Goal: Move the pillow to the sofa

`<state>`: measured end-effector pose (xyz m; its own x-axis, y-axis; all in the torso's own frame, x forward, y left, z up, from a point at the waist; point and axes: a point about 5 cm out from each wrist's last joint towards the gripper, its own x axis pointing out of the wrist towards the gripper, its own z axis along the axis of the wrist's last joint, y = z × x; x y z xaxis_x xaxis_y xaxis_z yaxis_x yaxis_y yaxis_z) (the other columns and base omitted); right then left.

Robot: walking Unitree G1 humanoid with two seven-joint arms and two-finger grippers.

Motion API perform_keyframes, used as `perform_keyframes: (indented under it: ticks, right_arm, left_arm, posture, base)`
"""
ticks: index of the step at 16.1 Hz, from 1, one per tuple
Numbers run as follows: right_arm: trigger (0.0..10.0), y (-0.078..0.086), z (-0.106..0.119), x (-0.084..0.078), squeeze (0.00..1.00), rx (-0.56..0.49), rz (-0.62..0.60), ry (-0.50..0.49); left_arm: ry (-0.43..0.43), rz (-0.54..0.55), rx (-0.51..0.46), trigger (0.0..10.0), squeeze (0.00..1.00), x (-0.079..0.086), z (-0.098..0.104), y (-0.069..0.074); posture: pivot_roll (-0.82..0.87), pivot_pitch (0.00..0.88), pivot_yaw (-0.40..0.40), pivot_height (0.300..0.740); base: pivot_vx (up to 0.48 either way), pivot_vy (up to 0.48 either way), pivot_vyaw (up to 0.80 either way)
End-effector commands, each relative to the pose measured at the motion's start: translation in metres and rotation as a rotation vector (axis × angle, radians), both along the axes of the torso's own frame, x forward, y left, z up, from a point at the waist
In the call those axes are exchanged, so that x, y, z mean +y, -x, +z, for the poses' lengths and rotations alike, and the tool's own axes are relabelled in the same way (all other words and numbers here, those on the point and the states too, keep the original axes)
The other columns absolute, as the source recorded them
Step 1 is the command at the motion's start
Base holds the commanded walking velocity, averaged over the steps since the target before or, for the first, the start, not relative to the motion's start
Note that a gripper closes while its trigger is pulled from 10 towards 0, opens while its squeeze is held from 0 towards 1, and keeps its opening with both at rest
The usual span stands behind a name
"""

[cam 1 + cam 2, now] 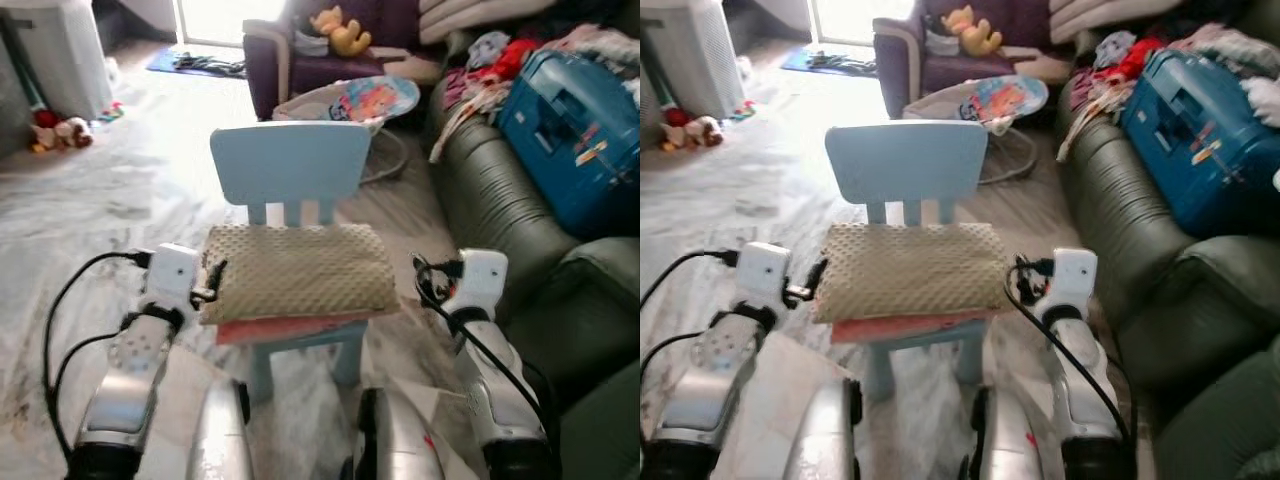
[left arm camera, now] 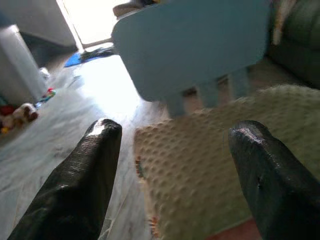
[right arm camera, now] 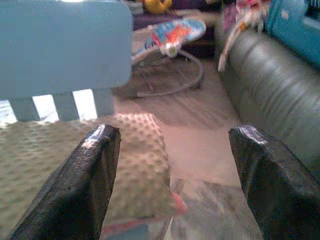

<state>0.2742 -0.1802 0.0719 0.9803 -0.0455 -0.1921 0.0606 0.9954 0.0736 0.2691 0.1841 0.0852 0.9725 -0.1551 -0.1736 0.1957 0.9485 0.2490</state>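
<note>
- The left gripper (image 2: 170, 165) sits at the pillow's left edge, its fingers (image 2: 82, 175) spread wide, holding nothing.
- The right gripper (image 3: 170, 170) is at the pillow's right edge, near its front corner, fingers (image 3: 80, 185) also spread wide and empty.
- The pillow (image 1: 298, 270), olive green with a bumpy dotted surface, lies flat on the seat of a small light blue chair (image 1: 290, 160), between the two grippers.
- A pink layer (image 1: 290, 328) shows just under the pillow's front edge.
- The sofa (image 1: 500, 200), dark green, stands to the right of the chair, well apart from the pillow.
- A blue case (image 1: 575, 130) and a heap of clothes (image 1: 485, 65) lie on the sofa.
- Beyond the chair sits a baby bouncer (image 1: 360, 100).
- Farther back, a yellow soft toy (image 1: 342, 30) rests on a purple armchair (image 1: 300, 60).
</note>
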Motion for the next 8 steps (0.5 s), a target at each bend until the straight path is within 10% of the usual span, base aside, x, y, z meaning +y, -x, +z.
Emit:
perform_keyframes:
  ticks: [1, 8]
  right_arm:
    - [10.0, -0.002, 0.009, -0.003, 0.0, -0.026, -0.031, -0.046]
    - [10.0, 0.008, -0.001, 0.0, 0.0, 0.025, -0.006, -0.014]
  left_arm:
    - [-0.026, -0.053, -0.026, 10.0, 0.0, -0.008, 0.006, -0.003]
    - [0.003, 0.013, -0.005, 10.0, 0.0, -0.002, 0.005, -0.009]
  posture:
    - [-0.01, 0.0, -0.014, 0.625]
    - [-0.02, 0.0, -0.008, 0.625]
  base:
    - [0.0, 0.0, 0.0]
    - [0.0, 0.0, 0.0]
